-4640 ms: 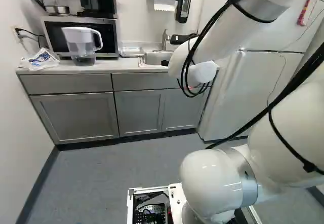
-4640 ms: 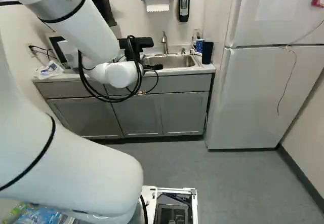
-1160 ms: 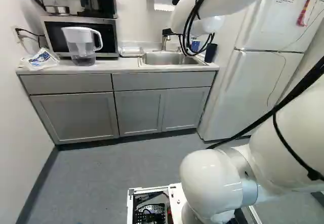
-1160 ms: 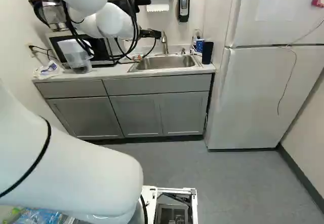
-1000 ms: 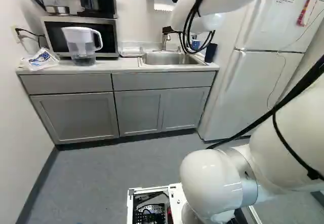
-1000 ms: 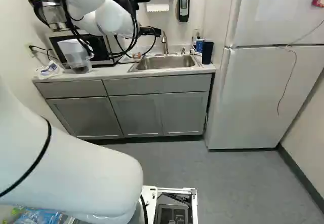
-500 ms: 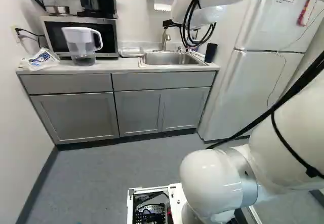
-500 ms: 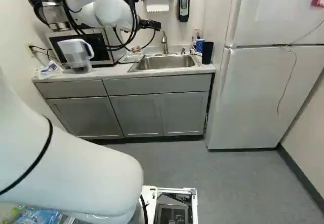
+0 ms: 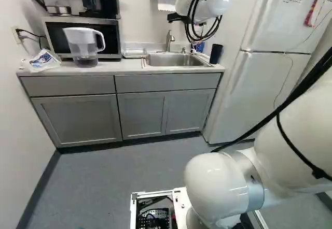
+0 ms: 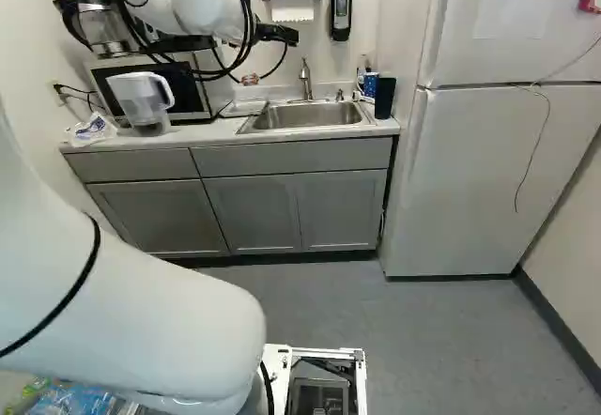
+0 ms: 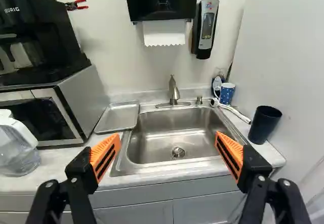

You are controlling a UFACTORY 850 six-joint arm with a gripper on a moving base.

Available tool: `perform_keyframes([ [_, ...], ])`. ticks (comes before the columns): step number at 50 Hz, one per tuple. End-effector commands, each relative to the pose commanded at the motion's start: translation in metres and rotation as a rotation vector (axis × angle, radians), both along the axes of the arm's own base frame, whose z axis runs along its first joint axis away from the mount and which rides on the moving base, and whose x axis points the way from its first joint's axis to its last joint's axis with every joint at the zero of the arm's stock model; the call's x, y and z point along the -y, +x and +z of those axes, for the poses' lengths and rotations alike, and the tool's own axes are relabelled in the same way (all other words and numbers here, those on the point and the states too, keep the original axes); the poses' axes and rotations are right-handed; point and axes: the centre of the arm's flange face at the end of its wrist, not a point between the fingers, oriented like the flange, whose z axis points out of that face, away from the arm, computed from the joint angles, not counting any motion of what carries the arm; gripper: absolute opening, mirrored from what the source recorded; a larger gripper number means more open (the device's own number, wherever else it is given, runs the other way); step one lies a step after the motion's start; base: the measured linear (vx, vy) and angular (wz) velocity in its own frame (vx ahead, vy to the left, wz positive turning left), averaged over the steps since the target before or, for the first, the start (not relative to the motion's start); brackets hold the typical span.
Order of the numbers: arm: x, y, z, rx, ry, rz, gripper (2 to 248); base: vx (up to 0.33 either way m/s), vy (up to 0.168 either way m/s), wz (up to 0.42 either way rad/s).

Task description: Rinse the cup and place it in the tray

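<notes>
While the black, orange-padded gripper [image 11: 167,142] hangs empty, fingers wide apart, the likely target, a tall dark cup [image 11: 264,125], stands beside the steel sink [image 11: 177,133]: best approach level, straddle its sides and close gently before lifting

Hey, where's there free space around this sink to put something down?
The counter is bare between the pitcher and the sink, in front of the microwave. The tray and the sink look empty too. It's crowded toward the fridge, where the dark cup and blue cup stand.
</notes>
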Motion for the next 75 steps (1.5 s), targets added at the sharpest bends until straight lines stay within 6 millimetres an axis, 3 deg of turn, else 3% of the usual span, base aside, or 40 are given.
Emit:
perform_keyframes([
  [22,0.0,0.005,0.024,0.039,0.009,-0.003,247,0.0,0.0,0.0],
  [75,0.0,0.005,0.024,0.039,0.009,-0.003,247,0.038,-0.003,-0.003],
])
